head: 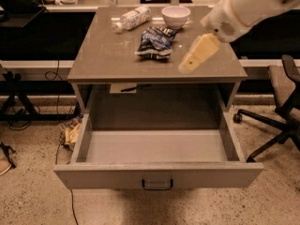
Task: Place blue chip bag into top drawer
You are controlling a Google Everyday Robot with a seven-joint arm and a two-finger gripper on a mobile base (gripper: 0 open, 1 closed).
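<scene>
Hanging over the right part of the desk (112,55), the claw (187,65) shows as a pale cream piece at the end of the white arm (243,6), which comes in from the upper right corner. It points down and to the left; whether it is apart or together I cannot tell. It holds nothing and touches nothing. The blue chip bag (154,42) lies crumpled on the desk, towards the back and near the middle, to the left of the claw and apart from it. Just behind the bag stands a white bowl (176,16), upright, and to the bowl's left a clear plastic bottle (133,18) lies on its side. Below the desk's surface the top drawer (154,175) is pulled far out towards the camera, its grey inside bare, with a small dark handle (157,185) at the centre of its flat front panel. A pale slip (123,88) hangs under the front edge of the desk. An office chair (281,93) stands on the speckled floor at the right, and a tangle of cables (70,132) lies on the floor by the drawer's left side.
</scene>
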